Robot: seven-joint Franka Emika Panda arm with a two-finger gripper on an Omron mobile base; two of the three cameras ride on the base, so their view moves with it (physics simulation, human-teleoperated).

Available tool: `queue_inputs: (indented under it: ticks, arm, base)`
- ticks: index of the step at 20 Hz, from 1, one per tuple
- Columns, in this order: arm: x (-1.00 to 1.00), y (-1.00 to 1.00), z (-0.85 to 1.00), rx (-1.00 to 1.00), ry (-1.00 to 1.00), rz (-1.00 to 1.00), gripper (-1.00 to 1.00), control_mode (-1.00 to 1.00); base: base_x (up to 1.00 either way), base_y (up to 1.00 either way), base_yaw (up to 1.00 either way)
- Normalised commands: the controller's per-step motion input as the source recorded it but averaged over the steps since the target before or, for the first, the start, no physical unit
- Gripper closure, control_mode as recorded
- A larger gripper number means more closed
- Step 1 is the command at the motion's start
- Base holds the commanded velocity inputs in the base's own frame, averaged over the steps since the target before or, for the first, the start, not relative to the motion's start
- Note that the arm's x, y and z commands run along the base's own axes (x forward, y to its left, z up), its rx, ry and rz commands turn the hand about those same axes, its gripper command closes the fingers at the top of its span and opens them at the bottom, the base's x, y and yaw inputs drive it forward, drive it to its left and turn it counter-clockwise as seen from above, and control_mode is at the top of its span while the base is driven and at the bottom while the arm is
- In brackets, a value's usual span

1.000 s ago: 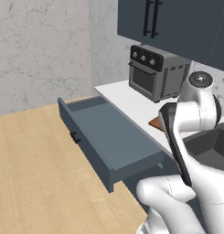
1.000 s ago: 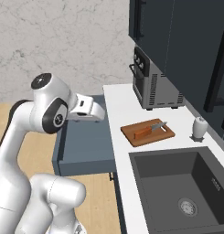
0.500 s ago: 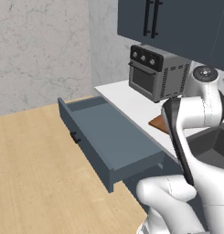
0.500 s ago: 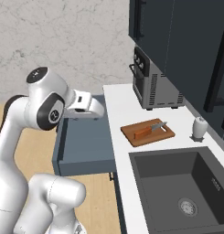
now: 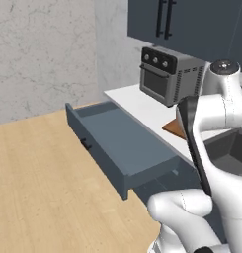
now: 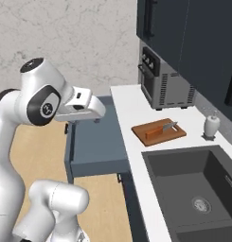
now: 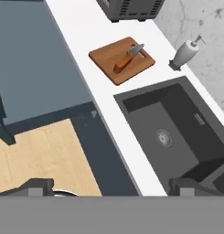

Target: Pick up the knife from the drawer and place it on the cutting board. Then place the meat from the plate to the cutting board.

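- Since the earlier frame, the arm has swung back over the open drawer (image 6: 96, 146).
- The knife (image 7: 129, 55) lies on the cutting board (image 7: 122, 60), on the table (image 7: 88, 32).
- The jaws stand wide, holding nothing.

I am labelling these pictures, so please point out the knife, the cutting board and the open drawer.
knife (image 7: 124, 61), hand view, on its orange-red handle.
cutting board (image 6: 153, 129), right base view, on bare wood near its left end.
drawer (image 5: 126, 143), left base view, on its inside floor.

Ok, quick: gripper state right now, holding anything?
Gripper: open, holding nothing. The knife already lies on the cutting board.
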Motion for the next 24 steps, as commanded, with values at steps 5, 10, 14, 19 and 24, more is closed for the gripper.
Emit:
queue_inputs:
  ticks: [5, 10, 14, 19, 24]
  arm:
    - [0.00, 0.00, 0.00, 0.00, 0.00, 0.00, -1.00, 1.00]
    - [0.00, 0.00, 0.00, 0.00, 0.00, 0.00, -1.00, 1.00]
    - [0.00, 0.00, 0.00, 0.00, 0.00, 0.00, -1.00, 1.00]
    - [0.00, 0.00, 0.00, 0.00, 0.00, 0.00, -1.00, 1.00]
    - [0.00, 0.00, 0.00, 0.00, 0.00, 0.00, -1.00, 1.00]
  base:
    - [-0.40, 0.73, -0.63]
    - [-0.25, 0.13, -1.00]
    - [-0.19, 0.05, -1.00]
    - [-0.13, 0.00, -1.00]
    - [-0.11, -0.30, -0.92]
